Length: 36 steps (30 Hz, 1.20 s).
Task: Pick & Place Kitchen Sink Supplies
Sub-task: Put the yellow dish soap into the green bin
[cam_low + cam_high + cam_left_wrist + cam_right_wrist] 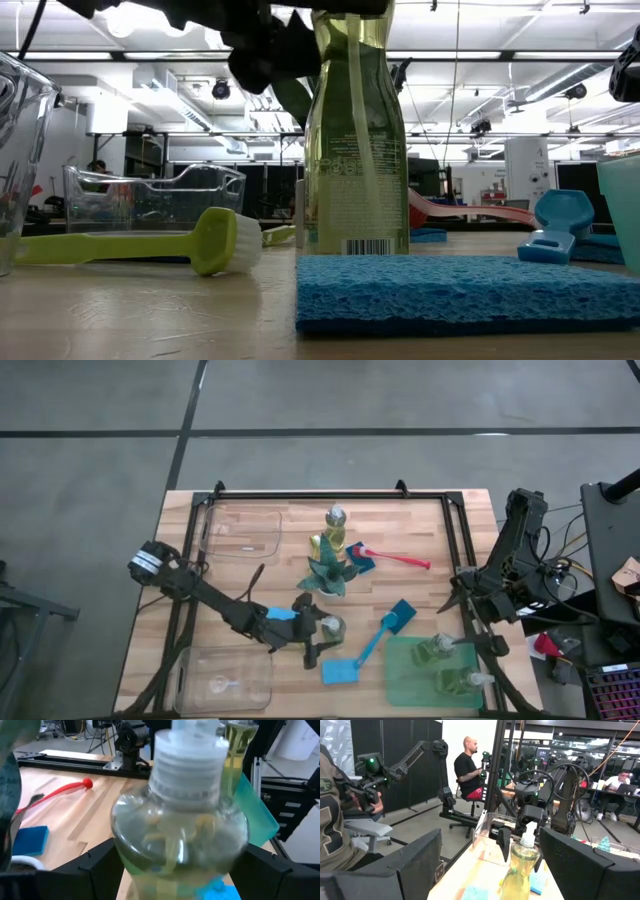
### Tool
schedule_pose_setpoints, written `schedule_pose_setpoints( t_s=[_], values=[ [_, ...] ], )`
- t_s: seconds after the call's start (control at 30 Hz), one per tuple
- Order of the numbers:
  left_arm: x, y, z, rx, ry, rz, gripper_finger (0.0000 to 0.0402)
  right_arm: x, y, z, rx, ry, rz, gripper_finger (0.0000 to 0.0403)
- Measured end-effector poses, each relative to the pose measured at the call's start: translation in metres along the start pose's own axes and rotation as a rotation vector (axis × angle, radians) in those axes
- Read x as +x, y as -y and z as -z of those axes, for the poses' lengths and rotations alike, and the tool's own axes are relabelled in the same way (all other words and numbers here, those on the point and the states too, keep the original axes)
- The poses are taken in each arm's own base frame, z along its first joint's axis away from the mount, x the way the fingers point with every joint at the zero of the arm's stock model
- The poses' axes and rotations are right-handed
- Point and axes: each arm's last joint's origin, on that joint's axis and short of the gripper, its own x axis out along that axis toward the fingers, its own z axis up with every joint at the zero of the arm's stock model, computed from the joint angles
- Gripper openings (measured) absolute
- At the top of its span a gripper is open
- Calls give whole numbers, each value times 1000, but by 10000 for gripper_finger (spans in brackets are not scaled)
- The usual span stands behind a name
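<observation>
- The left gripper's (pixel 318 632) fingers (pixel 102 865) are standing wide apart on either side of a clear pump bottle (pixel 331 627) of yellow-green liquid near the table's (pixel 420 550) front middle; the wrist view is showing the bottle's shoulders filling the gap, but I cannot tell whether the pads are touching it
- The right gripper's (pixel 470 650) fingers (pixel 412 865) are hanging spread apart above the green tray (pixel 400 685) at the front right, holding nothing, with the pump bottle (pixel 437 648) standing in that tray just below them
- A second bottle (pixel 463 682) is standing in the same tray, nearer the front edge
- A flat blue sponge (pixel 340 672) is lying just in front of the left gripper's bottle, touching the handle end of a blue brush (pixel 385 630)
- An empty-looking clear bin (pixel 222 678) is sitting at the front left
- A yellow-green brush (pixel 150 245) is lying on its side in the low view
- The spiky green plant (pixel 327 572) is standing mid-table, with another pump bottle (pixel 335 530) just behind it
- A red-pink brush (pixel 395 557) is lying beside a blue sponge (pixel 362 560)
- Another clear bin (pixel 243 532) is sitting at the back left
</observation>
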Motion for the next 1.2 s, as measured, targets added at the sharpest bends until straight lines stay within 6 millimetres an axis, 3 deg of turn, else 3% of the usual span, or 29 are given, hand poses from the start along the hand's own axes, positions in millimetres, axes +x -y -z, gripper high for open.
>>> schedule_pose_setpoints(
  t_s=[0.13,0.4,0.57,1.0,1.2],
  values=[
    [1,2,-5,3,18,6,297,1,-1,1,-2,-3,0,327],
    [2,3,-10,9,20,33,230,1,-1,1,-4,-6,-1,327],
    [3,5,-22,16,84,40,230,1,-1,1,-4,-6,-1,327],
    [6,22,-86,20,273,165,233,1,-1,1,-5,-5,0,327],
    [22,30,-101,31,307,228,233,1,-1,1,-6,-5,0,327]
  ],
)
